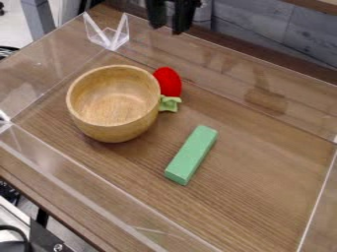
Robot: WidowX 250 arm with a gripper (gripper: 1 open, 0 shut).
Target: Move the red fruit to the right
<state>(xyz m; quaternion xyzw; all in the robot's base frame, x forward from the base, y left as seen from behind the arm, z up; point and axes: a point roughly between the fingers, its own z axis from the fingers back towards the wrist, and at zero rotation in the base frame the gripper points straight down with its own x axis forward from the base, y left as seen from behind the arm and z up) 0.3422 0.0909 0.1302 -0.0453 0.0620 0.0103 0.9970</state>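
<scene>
Red fruit (166, 81) found lying free on the tabletop (263, 148), toward the far-left part of the surface, resting against the right side of the wooden bowl (114, 101), green cap turned toward the bowl's rim. Not held by anything.

Hand (172, 22) noted at the far edge, raised well clear above the fruit and only partly in frame; fingers appear spread, nothing between them.

Green rectangular block (192, 154) lying flat nearer the front edge, apart from both fruit and bowl. Clear plastic walls (105, 34) standing along the tabletop's edges.

Assessment: release made, but placement doubtful. Fruit sits just right of the bowl, yet remains in the left half of the tabletop, with the whole right side unused. Judged incomplete if a clear shift toward the right edge is wanted; a fresh grasp and a further carry rightward probably outstanding. Risk: rounded body liable to roll on release.
</scene>
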